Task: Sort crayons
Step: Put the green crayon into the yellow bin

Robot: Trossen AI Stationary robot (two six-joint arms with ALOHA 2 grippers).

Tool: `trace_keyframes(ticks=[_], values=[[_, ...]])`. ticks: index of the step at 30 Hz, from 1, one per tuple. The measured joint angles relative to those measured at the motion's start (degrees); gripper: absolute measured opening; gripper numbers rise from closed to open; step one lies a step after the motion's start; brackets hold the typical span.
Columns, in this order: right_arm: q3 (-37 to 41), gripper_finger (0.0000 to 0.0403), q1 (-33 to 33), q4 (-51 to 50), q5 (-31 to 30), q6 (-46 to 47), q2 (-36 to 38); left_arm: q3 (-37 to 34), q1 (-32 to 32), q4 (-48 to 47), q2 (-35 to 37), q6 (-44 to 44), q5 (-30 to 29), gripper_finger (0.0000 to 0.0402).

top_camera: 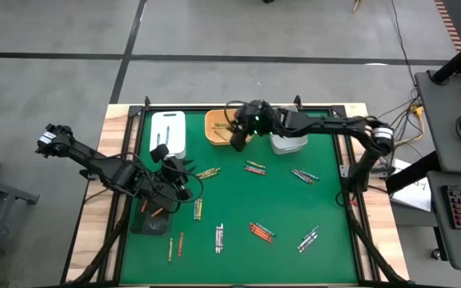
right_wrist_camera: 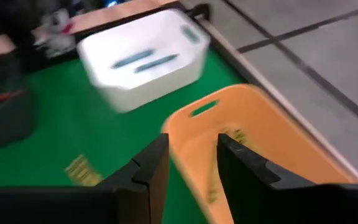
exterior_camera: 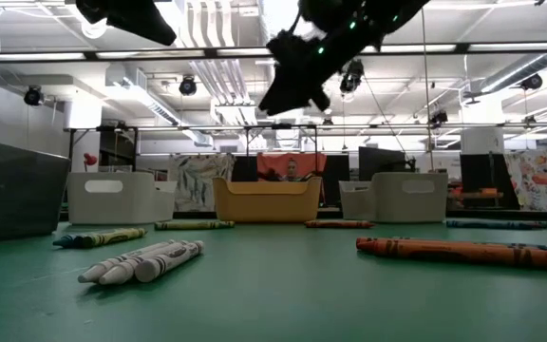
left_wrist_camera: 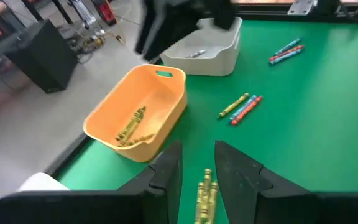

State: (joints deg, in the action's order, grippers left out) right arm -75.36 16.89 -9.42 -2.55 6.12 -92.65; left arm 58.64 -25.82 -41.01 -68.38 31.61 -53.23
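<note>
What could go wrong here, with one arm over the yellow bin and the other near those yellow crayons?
The right gripper hovers open above the yellow bin; pulling away low, it might clip the rim. The left gripper is high above yellow crayons lying together, so it may grab several or knock them askew. Red crayons lie mid-table, where a sweeping arm could scatter them.

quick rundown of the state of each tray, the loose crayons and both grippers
yellow tray: upright, yellow crayons inside
white tray: upright, grey-white crayon inside
left white tray: upright, blue crayons inside
loose crayons: lying flat on the mat, in small groups
right gripper: open, empty, above the yellow tray
left gripper: open, empty, over yellow crayons
</note>
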Motion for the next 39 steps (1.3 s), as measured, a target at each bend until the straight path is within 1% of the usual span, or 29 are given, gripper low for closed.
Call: trace_keyframes(ticks=[4,8,10,14,18,22,27,30,32,35,39], values=[[2.87,0.0118,-5.34,-2.26,-0.43,-0.8,5.42,-0.9,0.0,2.39,0.0,2.29,0.31,0.0077],[6.84,0.0107,-11.02,-2.14,-0.48,-1.03,10.83,-1.91,0.0,6.47,-0.22,2.42,0.52,0.0077],[9.05,0.0101,-13.73,-2.2,-0.82,-0.82,13.2,-1.91,0.0,7.71,-0.85,2.39,1.72,0.0077],[13.65,0.009,-18.74,-2.01,-3.45,-0.63,17.92,-1.61,0.0,9.55,-3.25,2.05,3.29,0.0077],[17.86,0.008,-22.41,-2.34,-3.5,0.28,21.36,-1.45,0.0,10.12,-6.26,1.95,5.57,0.0077],[19.86,0.0071,-23.93,-2.16,-3.54,0.77,23.97,-1.45,0.0,10.04,-9.25,1.95,9.61,0.0077],[21.19,0.0069,-24.16,-2.26,-3.6,0.08,24.77,-1.43,0.17,10.26,-12.67,0.84,15.2,0.0077],[21.23,0.0072,-23.94,-1.71,-3.74,-1.75,24.5,-1.43,1.13,10.23,-14.68,-1.72,20.91,0.0077],[21.23,0.0073,-23.74,-1.29,-3.88,-3.93,24.26,-1.43,2.27,10.51,-16.16,-3.52,23.69,0.0077],[21.25,0.0069,-23.37,-0.3,-4.61,-6.32,24.12,-1.43,4.84,10.74,-18.38,-5.92,25.71,0.0077],[21.27,0.0063,-22.79,0.72,-6.64,-7.7,24.12,-1.72,9.47,11.64,-21.27,-10.08,25.93,0.0077]])
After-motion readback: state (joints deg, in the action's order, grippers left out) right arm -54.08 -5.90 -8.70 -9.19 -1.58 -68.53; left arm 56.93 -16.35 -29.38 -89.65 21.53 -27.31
